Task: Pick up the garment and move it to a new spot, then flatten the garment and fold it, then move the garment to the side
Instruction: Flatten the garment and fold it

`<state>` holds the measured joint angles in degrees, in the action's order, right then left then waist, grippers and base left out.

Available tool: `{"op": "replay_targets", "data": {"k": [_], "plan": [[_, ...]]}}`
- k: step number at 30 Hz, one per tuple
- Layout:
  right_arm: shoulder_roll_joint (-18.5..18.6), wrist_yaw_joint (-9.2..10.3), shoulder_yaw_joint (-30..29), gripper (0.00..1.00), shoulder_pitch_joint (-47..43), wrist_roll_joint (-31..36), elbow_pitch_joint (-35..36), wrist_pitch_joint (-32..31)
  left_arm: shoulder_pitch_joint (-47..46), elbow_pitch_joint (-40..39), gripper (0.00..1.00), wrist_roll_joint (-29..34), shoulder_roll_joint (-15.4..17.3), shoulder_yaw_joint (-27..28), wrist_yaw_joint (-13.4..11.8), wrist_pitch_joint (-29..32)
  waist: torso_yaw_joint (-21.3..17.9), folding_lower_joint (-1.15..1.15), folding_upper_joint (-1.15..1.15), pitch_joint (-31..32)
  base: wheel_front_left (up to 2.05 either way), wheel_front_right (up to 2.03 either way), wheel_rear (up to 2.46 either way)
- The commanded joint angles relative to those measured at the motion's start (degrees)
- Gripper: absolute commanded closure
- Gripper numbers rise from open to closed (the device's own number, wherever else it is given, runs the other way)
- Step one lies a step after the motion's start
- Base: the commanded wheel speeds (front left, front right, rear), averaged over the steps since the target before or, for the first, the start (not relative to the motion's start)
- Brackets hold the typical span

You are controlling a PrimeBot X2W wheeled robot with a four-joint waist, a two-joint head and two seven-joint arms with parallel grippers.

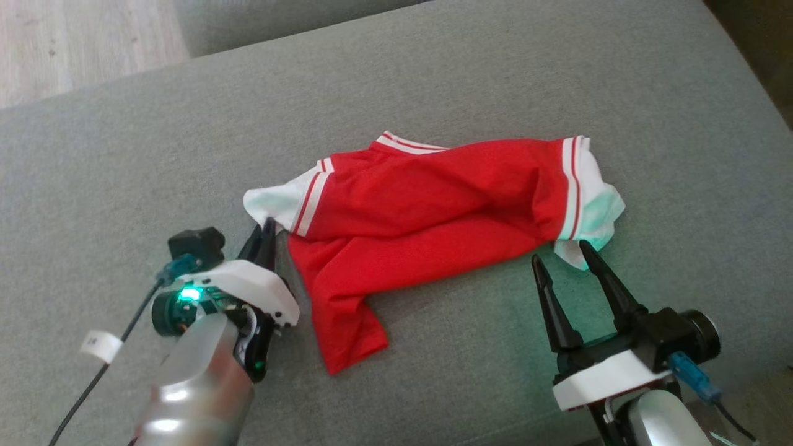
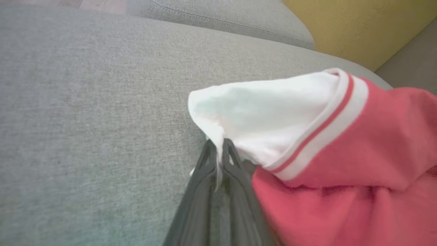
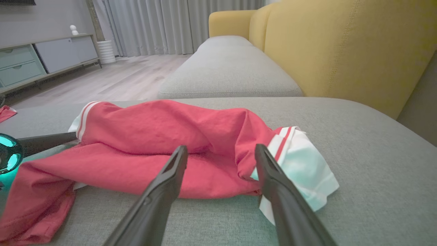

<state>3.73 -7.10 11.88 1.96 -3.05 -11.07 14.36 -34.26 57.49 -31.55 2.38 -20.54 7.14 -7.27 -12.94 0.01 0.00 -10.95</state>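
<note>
A red shirt (image 1: 421, 204) with white sleeves and red-and-white striped trim lies crumpled across the middle of a grey sofa cushion (image 1: 433, 80). Its body is bunched into long folds running left to right, and one loose red flap trails toward the near edge.

The left gripper (image 1: 267, 232) is at the shirt's left end. In the left wrist view its two dark fingers (image 2: 205, 164) are pressed almost together, with a thin edge of the white left sleeve (image 2: 259, 112) pinched between the tips. The sleeve fabric is drawn up to a peak at that point, and the red body (image 2: 341, 153) lies just to the right of it.

The right gripper (image 1: 561, 253) is at the near edge of the shirt's right end, its fingers spread wide and holding nothing. In the right wrist view the gripper (image 3: 221, 150) frames the red folds (image 3: 153, 136), and its right finger crosses in front of the white right sleeve (image 3: 304, 167). I cannot tell whether it touches the cloth.

Beyond the cushion, the right wrist view shows a yellow backrest (image 3: 341, 44) on the right. A second grey cushion (image 3: 228, 71) lies farther off, with a pale wooden floor (image 3: 119, 75), a low sideboard (image 3: 44, 58) and grey curtains (image 3: 164, 24) beyond.
</note>
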Motion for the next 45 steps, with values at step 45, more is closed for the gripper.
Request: {"op": "replay_targets", "data": {"k": [45], "plan": [[-0.85, -0.39, -0.67, 0.0, 0.34, -3.5, 1.23, 0.63, -14.72, -30.48, 1.0, 5.74, 7.17, -11.32, -5.14, -4.3, -5.25, -0.01, 0.0, 3.29, 0.0, 0.0, 0.0]]}}
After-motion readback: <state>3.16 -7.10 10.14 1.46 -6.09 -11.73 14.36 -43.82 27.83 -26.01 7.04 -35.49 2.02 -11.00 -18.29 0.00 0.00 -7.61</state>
